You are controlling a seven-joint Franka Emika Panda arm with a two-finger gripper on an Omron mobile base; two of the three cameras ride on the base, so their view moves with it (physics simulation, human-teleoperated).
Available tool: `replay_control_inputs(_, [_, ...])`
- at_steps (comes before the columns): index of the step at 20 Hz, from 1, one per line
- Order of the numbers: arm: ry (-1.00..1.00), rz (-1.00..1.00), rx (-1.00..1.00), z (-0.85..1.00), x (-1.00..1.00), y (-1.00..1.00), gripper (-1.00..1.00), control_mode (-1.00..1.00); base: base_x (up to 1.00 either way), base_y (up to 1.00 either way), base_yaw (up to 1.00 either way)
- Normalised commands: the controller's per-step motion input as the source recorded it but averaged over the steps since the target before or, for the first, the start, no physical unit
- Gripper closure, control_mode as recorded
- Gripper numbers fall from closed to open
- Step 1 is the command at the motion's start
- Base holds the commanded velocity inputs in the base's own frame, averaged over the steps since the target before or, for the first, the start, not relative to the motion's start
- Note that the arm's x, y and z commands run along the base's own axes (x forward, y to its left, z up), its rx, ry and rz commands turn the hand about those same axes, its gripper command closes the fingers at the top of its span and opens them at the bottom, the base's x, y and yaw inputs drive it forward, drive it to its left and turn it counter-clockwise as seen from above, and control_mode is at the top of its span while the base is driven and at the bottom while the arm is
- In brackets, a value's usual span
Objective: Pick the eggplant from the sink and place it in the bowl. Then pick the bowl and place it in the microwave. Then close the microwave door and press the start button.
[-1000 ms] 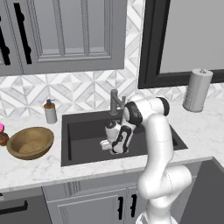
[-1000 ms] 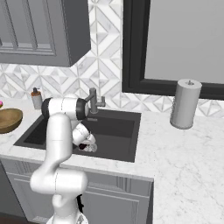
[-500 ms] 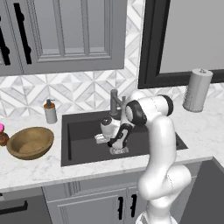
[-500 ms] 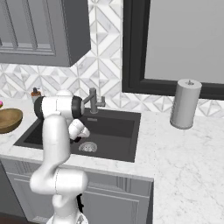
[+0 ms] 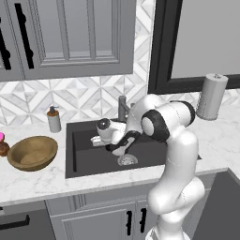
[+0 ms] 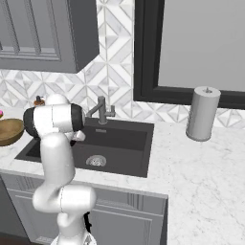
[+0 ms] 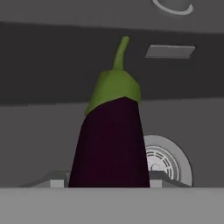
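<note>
Gripping the dark purple eggplant (image 7: pixel 111 140) between its jaws, the two-finger gripper (image 5: pixel 96 139) hangs above the left half of the large rectangular dark grey-black sink (image 5: pixel 84 161); in the hand view the vegetable rises from between the fingers at six o'clock, its green cap and stem pointing toward twelve. After the white robot arm (image 5: pixel 176 154), which bends from the lower right of the left base view over the basin, the next largest thing is the sink itself, set in a white marbled counter (image 5: pixel 33 180). At nine o'clock from the basin, on the counter, sits the wide shallow tan wooden bowl (image 5: pixel 32 153), well apart from the held eggplant. A grey paper-towel roll (image 5: pixel 212 96) stands on the counter at about two o'clock from the sink. A grey metal faucet (image 6: pixel 99 110) stands at the basin's back edge, at twelve o'clock. A small grey soap bottle (image 5: pixel 54 120) stands at ten o'clock from the sink. The round silver drain (image 5: pixel 127 160) lies on the sink floor, at four o'clock from the gripper.
</note>
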Motion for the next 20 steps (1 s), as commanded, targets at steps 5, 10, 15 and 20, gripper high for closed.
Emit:
replay_control_inputs(5, [0.02,-0.04,0.00,1.00,0.00,0.26,1.00,-1.00,0.00,0.00,0.00])
replay_control_inputs(10, [0.02,-0.02,0.00,0.53,-0.21,0.42,1.00,-1.00,0.00,0.00,0.00])
replay_control_inputs(15, [0.00,0.00,0.00,0.26,-0.53,0.62,1.00,-1.00,0.00,0.00,0.00])
replay_control_inputs(20, [0.00,0.00,0.00,0.31,-0.46,0.69,1.00,-1.00,0.00,0.00,0.00])
